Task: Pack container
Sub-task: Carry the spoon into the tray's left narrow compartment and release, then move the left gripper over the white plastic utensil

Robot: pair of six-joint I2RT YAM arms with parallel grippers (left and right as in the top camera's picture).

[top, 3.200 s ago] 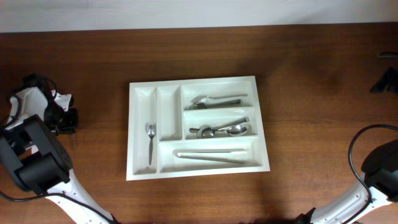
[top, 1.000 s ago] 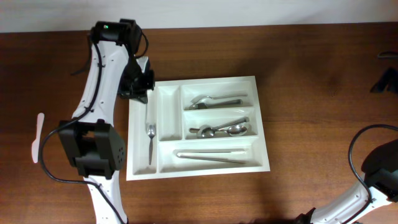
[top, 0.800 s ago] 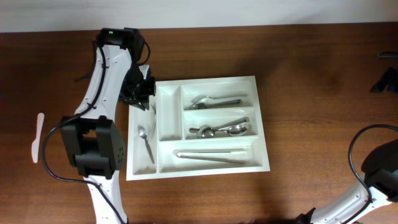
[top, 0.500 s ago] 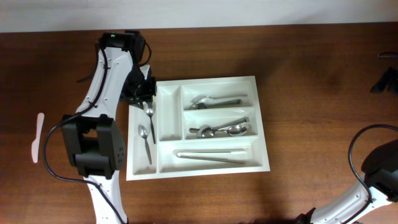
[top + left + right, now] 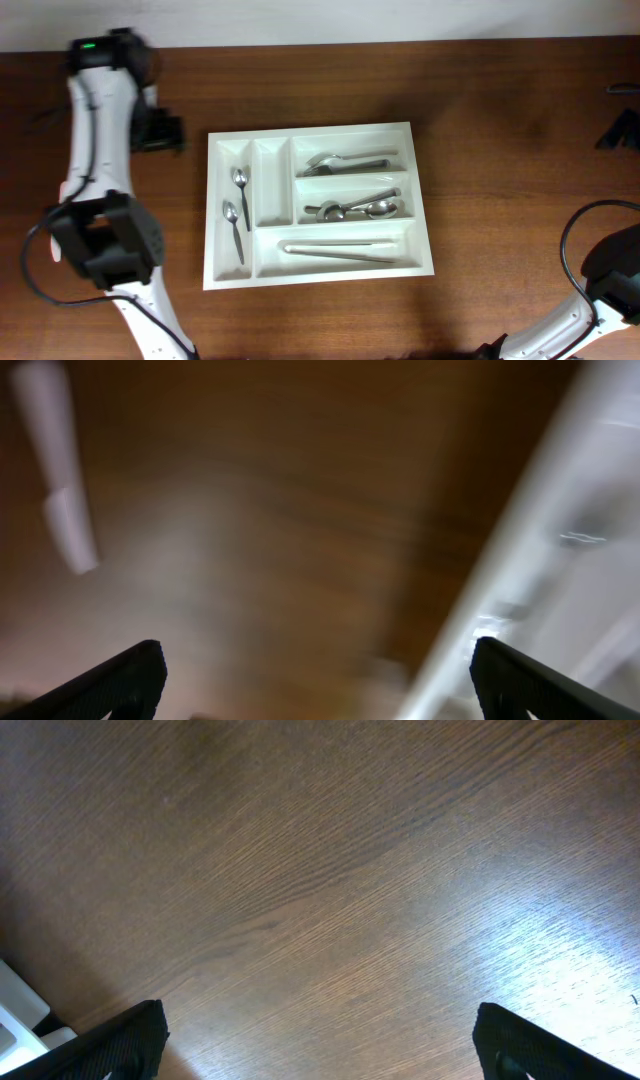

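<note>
Change: since half a second ago the left arm [image 5: 95,120] has swung left off the far-left corner of the container [image 5: 419,200], and a second spoon now lies in the leftmost narrow compartment.
Left arm pose: it stretches along the left side of the table [image 5: 520,150] toward the far edge. The left gripper [image 5: 165,132] points almost straight down, near the container's far-left corner but apart from it.
Left fingers: the left wrist view is motion-blurred. The fingertips [image 5: 115,680] sit at its lower corners, spread wide with nothing between them.
Right arm pose: the right arm [image 5: 610,275] sits low at the near-right corner, well apart from the container.
Right fingers: the right gripper [image 5: 320,1055] has its tips apart over bare wood, holding nothing.
Container: it lies mid-table, turned slightly.
Leftmost narrow compartment: it holds the far spoon [image 5: 240,183] and the near spoon [image 5: 232,228], both lengthwise.
Wide compartments: the far one holds metal cutlery [image 5: 345,160], the middle one a cutlery pile [image 5: 360,208], and the near one long utensils [image 5: 340,248].
Left wrist view: a pale strip [image 5: 55,470] shows at upper left, too blurred to name.
</note>
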